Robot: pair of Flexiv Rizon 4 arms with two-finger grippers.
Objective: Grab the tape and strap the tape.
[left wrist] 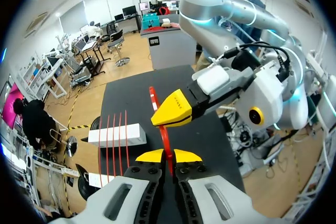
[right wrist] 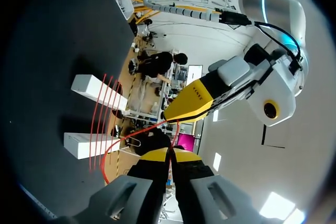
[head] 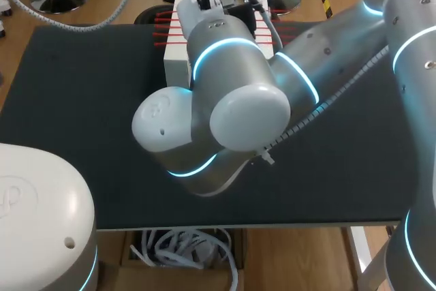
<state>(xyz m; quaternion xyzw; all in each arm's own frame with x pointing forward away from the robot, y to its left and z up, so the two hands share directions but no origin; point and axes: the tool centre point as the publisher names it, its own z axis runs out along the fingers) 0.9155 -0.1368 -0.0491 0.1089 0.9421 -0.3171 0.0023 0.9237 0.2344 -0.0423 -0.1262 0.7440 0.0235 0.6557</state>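
1. Pinching the tape: the left gripper (left wrist: 171, 156) is clenched on a red tape strip (left wrist: 167, 141) that stands up between its yellow tips, above the black desk (left wrist: 131, 95).
2. The right gripper (left wrist: 169, 115) sits just ahead of it at its 12 o'clock, with its tips together against the same strip higher up.
3. In the right wrist view, the right gripper (right wrist: 170, 155) has its tips closed, with the tape (right wrist: 116, 144) coming in between them. I read it as grasping the tape.
4. From there the tape loops down toward the desk, then runs back up to the left gripper's tip (right wrist: 186, 106) close ahead.
5. The white fixture (head: 178, 49) sits at 12 o'clock on the desk (head: 82, 100), near the far edge. Several parallel red strands (head: 165, 32) are stretched across it.
6. In the left wrist view, the fixture shows as two white bars (left wrist: 116, 135) at about 10 o'clock from the left gripper, with the strands (left wrist: 113, 140) running over both.
7. In the head view, the right arm (head: 231, 100) comes in from 3 o'clock and covers the desk centre, hiding the right gripper and part of the tape. The left arm (head: 37, 202) is at 8 o'clock.
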